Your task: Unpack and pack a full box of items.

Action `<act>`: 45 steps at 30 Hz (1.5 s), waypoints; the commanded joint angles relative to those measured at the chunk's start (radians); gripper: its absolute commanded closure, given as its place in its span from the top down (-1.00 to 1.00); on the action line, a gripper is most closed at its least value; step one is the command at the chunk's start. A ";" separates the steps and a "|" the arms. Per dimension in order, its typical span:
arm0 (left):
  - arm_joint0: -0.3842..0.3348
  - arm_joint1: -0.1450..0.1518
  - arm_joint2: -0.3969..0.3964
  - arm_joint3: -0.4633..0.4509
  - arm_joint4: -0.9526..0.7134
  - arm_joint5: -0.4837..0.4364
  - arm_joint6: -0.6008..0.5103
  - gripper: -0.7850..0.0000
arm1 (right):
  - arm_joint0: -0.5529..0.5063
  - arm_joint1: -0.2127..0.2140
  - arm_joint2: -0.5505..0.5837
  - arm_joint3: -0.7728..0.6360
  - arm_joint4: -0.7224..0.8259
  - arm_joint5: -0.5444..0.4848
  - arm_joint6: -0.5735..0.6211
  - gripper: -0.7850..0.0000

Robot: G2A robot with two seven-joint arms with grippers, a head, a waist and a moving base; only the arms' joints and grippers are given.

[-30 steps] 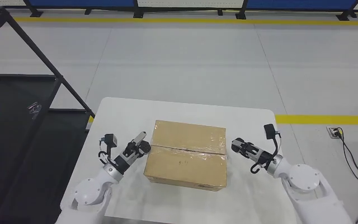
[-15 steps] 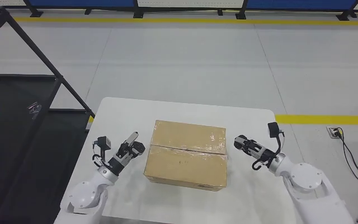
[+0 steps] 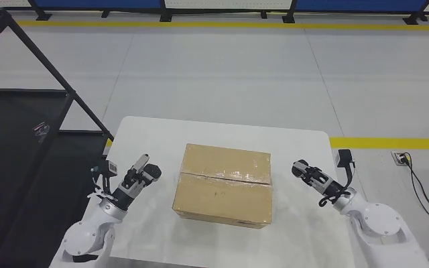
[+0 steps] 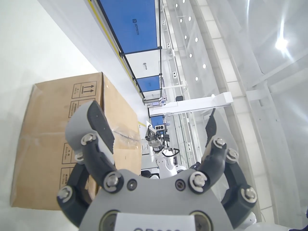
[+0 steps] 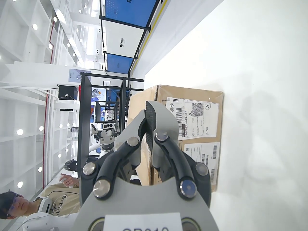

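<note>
Taped box (image 3: 224, 184) mid-desk (image 3: 201, 134), between both grippers, touching neither. Left gripper (image 3: 143, 167) spread; right gripper (image 3: 299, 167) pressed together.

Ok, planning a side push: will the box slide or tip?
Probably slides rather than tips: the box sits low and wide on the smooth table. Taped shut, it likely stays stiff. Its weight cannot be judged.

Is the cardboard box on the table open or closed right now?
Closed. The cardboard box has both top flaps lying flat, meeting at a middle seam with clear tape over it. What is inside cannot be told.
</note>
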 commanded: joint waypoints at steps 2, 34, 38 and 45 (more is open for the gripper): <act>-0.038 -0.003 0.040 0.030 0.015 0.024 -0.008 1.00 | 0.016 -0.002 -0.012 0.014 -0.003 -0.003 0.002 -1.00; -0.050 0.005 0.005 0.108 -0.018 -0.007 -0.020 1.00 | -0.007 -0.004 -0.002 0.019 0.011 -0.038 -0.020 0.55; -0.050 0.005 0.005 0.108 -0.018 -0.007 -0.020 1.00 | -0.007 -0.004 -0.002 0.019 0.011 -0.038 -0.020 0.88; -0.050 0.005 0.005 0.108 -0.018 -0.007 -0.020 1.00 | -0.007 -0.004 -0.002 0.019 0.011 -0.038 -0.020 1.00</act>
